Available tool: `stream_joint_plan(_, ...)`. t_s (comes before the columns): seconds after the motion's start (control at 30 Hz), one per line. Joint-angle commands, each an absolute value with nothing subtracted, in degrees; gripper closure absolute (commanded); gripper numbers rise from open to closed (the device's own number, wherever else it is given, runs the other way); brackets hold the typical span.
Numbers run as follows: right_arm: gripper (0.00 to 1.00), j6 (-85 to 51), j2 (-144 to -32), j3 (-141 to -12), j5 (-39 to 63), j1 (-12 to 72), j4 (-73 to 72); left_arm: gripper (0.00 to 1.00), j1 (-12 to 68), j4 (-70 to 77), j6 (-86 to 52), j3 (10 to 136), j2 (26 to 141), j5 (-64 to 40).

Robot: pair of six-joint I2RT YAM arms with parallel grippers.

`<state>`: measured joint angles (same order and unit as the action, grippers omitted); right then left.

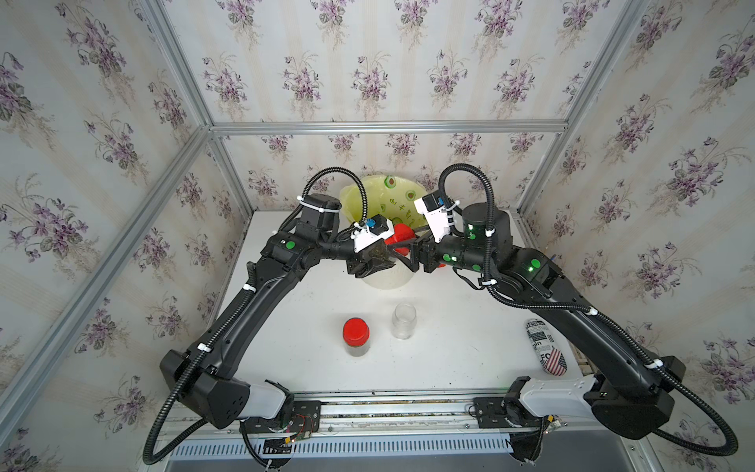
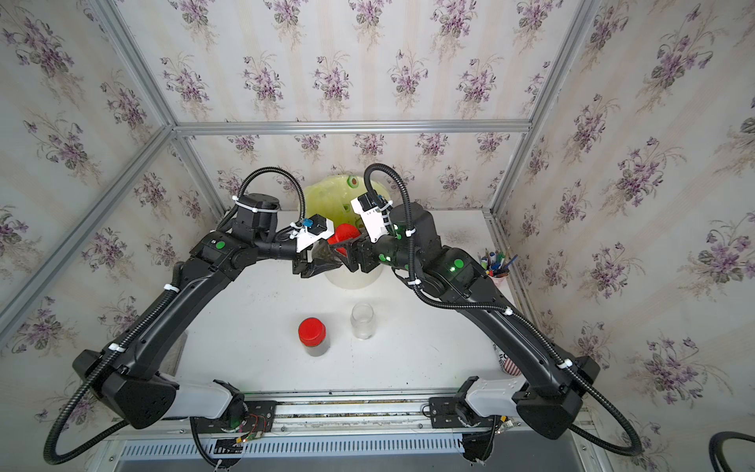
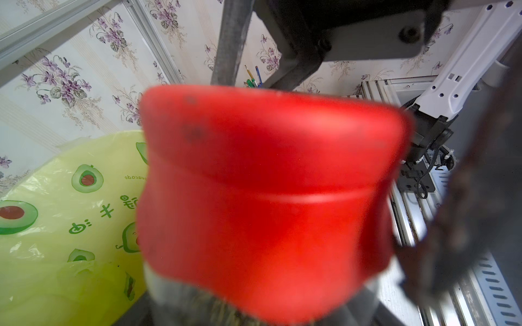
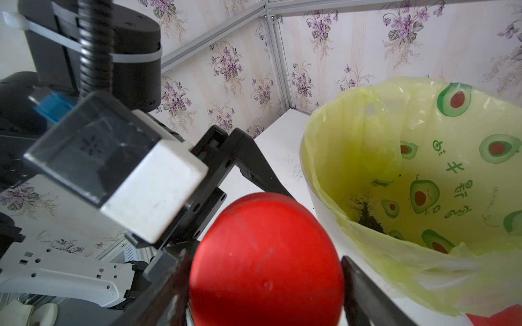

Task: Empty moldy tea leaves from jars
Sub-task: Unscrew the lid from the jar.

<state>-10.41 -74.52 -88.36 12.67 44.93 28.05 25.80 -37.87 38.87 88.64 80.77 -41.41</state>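
Left wrist view is almost filled by a big red cap [image 3: 268, 197], close and blurry. That cap sits on the lifted jar [image 1: 382, 253]. The left gripper [image 1: 375, 265] holds this jar tight by its glass body, up in the air in front of the bin [image 1: 388, 284]. Dark tea leaves [image 2: 325, 254] show through the glass. The right gripper [image 4: 265, 262] has one finger on each side of the cap, but I cannot tell if it is squeezing yet. So this jar is not open. Down on the table [image 1: 449, 359], the left jar [image 1: 356, 339] has its red cap on. It looks pale inside in a top view, so it is probably empty. Just to its right stands an open jar [image 1: 403, 321], clear and empty. Some loose leaves [image 4: 367, 216] lie in the yellow bag [image 4: 423, 127] inside the bin. I think two jars are done and one is left.
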Motion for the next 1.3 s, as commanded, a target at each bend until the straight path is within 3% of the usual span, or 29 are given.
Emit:
stream_joint_plan(0.0,0.22,-9.06,-74.79,-88.40,12.13,44.91,26.37,0.26,25.83,-36.65,39.38,88.94,80.86,-42.24)
stream_joint_plan(0.4,0.26,-7.41,-75.66,-90.08,11.93,44.91,26.65,0.26,25.78,-36.73,39.37,88.93,80.68,-42.33)
stream_joint_plan(0.87,0.46,-0.37,-76.11,-90.78,16.06,42.79,29.55,0.26,25.88,-37.14,39.73,88.92,80.77,-42.49)
stream_joint_plan(1.27,0.48,14.42,-76.99,-91.79,24.49,38.70,32.14,0.26,25.90,-37.68,39.98,89.10,80.76,-42.78)
